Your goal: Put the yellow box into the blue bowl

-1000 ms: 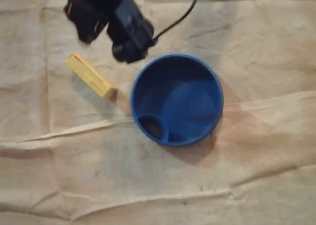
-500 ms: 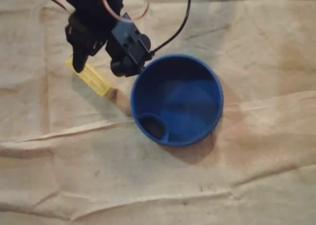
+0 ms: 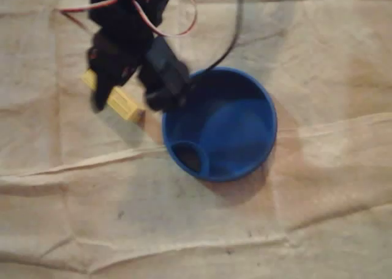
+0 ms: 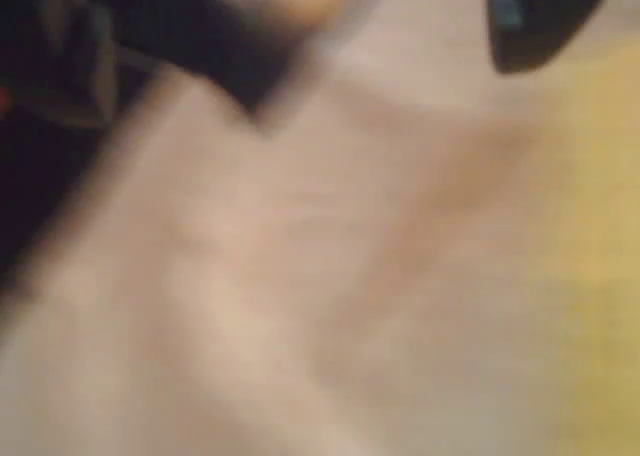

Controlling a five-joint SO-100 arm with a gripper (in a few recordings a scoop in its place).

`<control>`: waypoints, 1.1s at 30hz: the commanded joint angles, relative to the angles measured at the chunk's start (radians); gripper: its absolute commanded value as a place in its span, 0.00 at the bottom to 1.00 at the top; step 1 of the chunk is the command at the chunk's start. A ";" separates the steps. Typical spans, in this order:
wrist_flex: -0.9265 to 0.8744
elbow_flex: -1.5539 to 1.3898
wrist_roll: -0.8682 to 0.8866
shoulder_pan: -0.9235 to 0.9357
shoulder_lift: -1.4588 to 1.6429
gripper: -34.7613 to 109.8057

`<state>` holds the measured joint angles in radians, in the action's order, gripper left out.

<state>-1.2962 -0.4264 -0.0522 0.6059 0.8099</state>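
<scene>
While your tool hovers at the upper left of the overhead view, its jaws look parted and grip nothing; the yellow box lies on the cloth-covered counter right beneath it, just left of the blue bowl.

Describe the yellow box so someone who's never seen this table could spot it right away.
Find the big blue bowl on the tan cloth. Just left of it in the overhead view lies a slim yellow box, slanted, partly under the black arm. It is the only yellow thing there.
</scene>
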 commanded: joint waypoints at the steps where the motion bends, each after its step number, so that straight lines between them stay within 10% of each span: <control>1: 0.032 0.052 0.006 0.008 -0.011 0.39; 33: -0.018 0.061 -0.012 0.009 -0.109 0.39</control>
<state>-1.3254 -0.4280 -0.0522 0.6044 0.6627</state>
